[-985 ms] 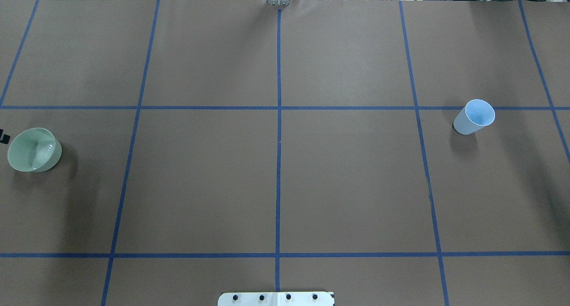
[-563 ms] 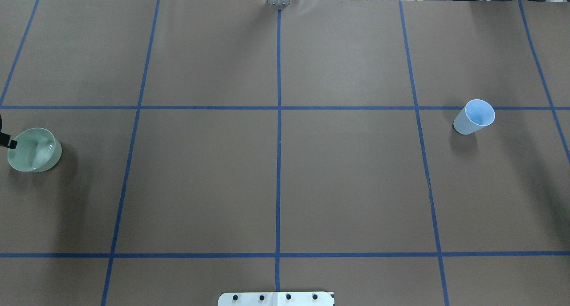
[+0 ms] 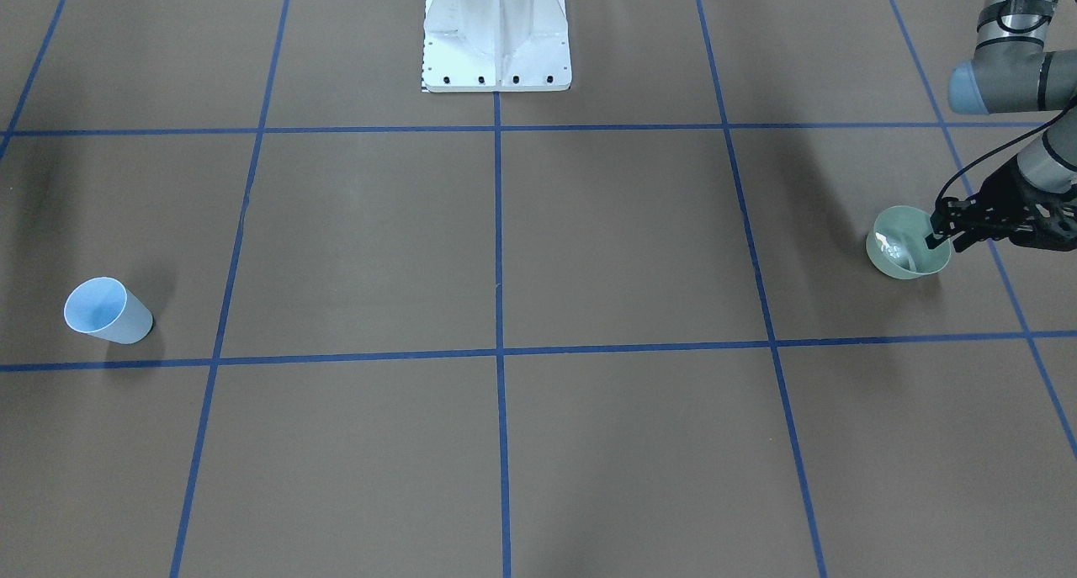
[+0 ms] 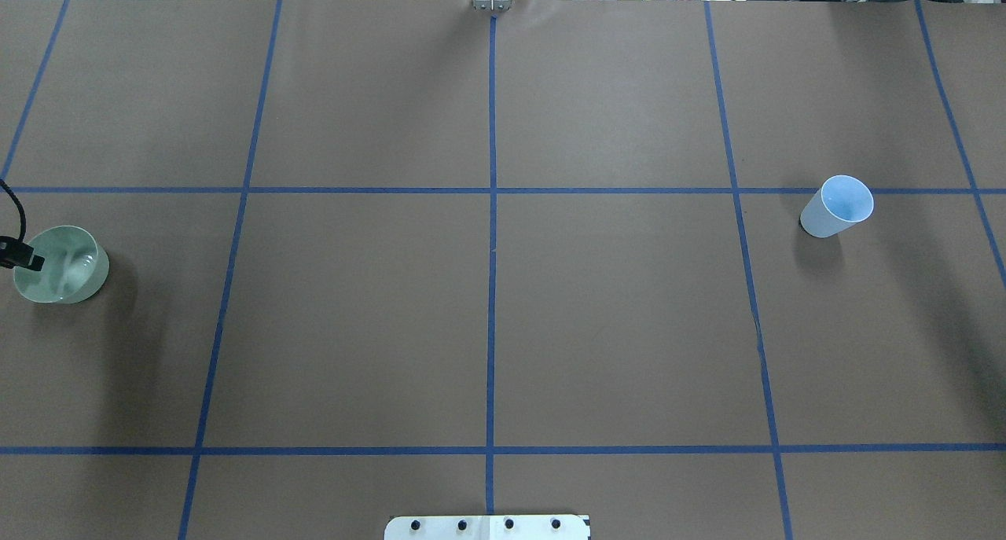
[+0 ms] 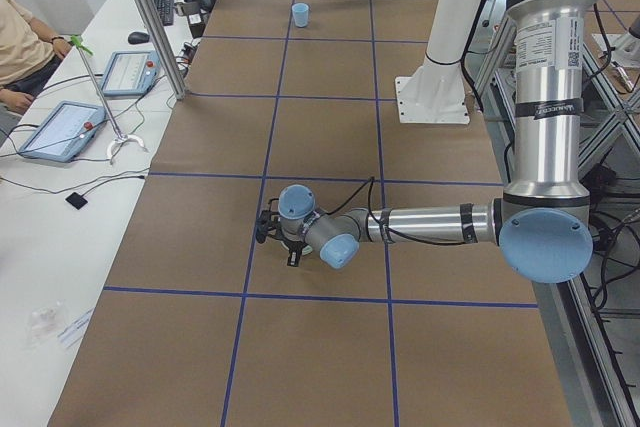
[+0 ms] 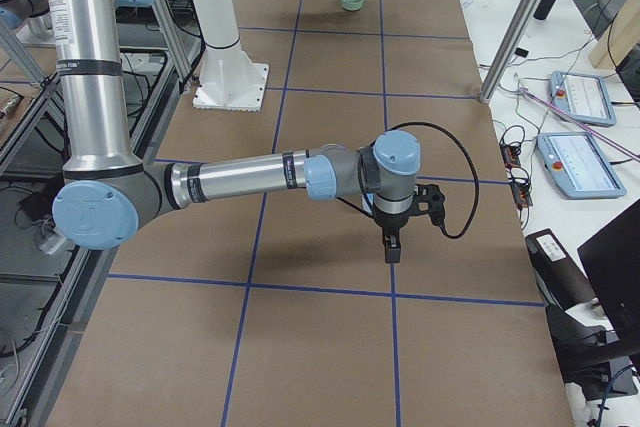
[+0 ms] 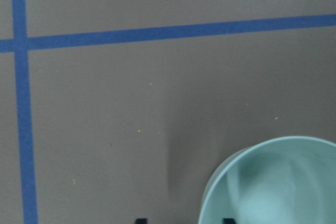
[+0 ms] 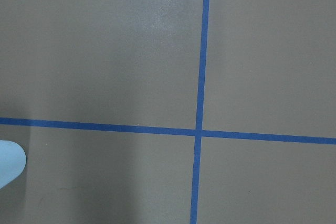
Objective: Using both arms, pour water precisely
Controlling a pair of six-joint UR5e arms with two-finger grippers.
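A pale green bowl point(image 3: 902, 250) with a watery shine inside stands at the table's left end point(image 4: 67, 271). My left gripper point(image 3: 944, 242) is open at its rim. In the left wrist view one fingertip point(image 7: 228, 220) is inside the bowl point(image 7: 283, 182) and the other is outside. A light blue cup point(image 4: 838, 207) stands upright and alone near the right end point(image 3: 106, 311). Only the exterior right view shows my right gripper point(image 6: 390, 249), pointing down above bare table short of the cup, and it is open. The right wrist view catches just the cup's edge point(image 8: 8, 162).
The white pedestal point(image 3: 496, 31) stands at the robot's side of the table, mid-width. Blue tape lines grid the brown table cover point(image 4: 492, 288). A side desk with tablets point(image 5: 60, 132) and a seated person point(image 5: 25, 42) lies beyond the table's far edge.
My left gripper has come in from the left edge, and one finger now reaches over the bowl's rim. The bowl and the cup have not moved.
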